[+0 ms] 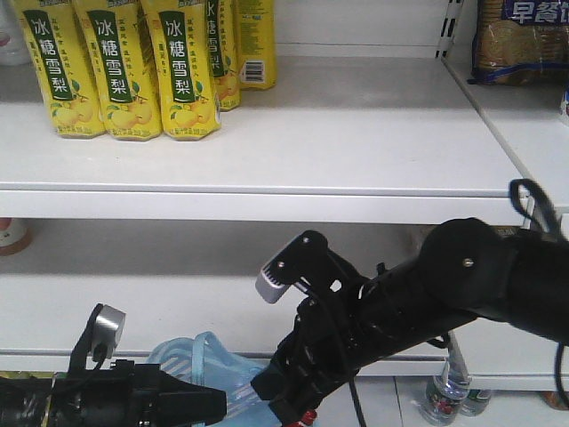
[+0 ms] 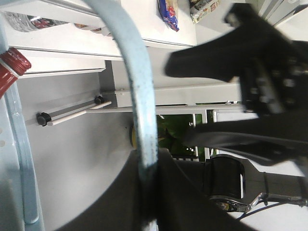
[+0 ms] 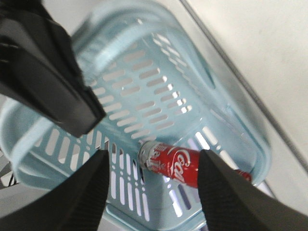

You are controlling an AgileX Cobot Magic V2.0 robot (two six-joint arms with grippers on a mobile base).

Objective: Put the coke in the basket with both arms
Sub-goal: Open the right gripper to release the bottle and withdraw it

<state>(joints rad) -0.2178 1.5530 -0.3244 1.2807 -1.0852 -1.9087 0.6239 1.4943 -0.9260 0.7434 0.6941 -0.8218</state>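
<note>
The right claw hangs over the basket with its two black fingers spread wide apart and nothing held between them. In the gap, seen from the right wrist, lies the coke, on its side on the slotted floor of the light blue basket; the grey-and-white base points to 9 o'clock, the neck runs off toward 4 o'clock behind the right-hand finger, and part of the white "Coca-Cola" script reads on the red body. The claw does not touch the bottle.

The left claw sits at 7 o'clock in the front view, closed on a basket handle; in the left wrist view the pale blue loop runs down into the dark grip at the bottom edge. At 10 o'clock in that view the bottle's ribbed red cap shows beside the basket rim.

In the front view the right arm reaches in from 3 o'clock, carrying a small silver-grey cylinder on a bracket; the left arm bears a similar one.

Above, on the white upper shelf at 11 o'clock, stand yellow drink bottles with green labels reading "冰糖雪梨" and pictures of pears. At 1 o'clock a brown packet shows "早餐" in white on blue. Clear water bottles stand at 5 o'clock, below the lower shelf.
</note>
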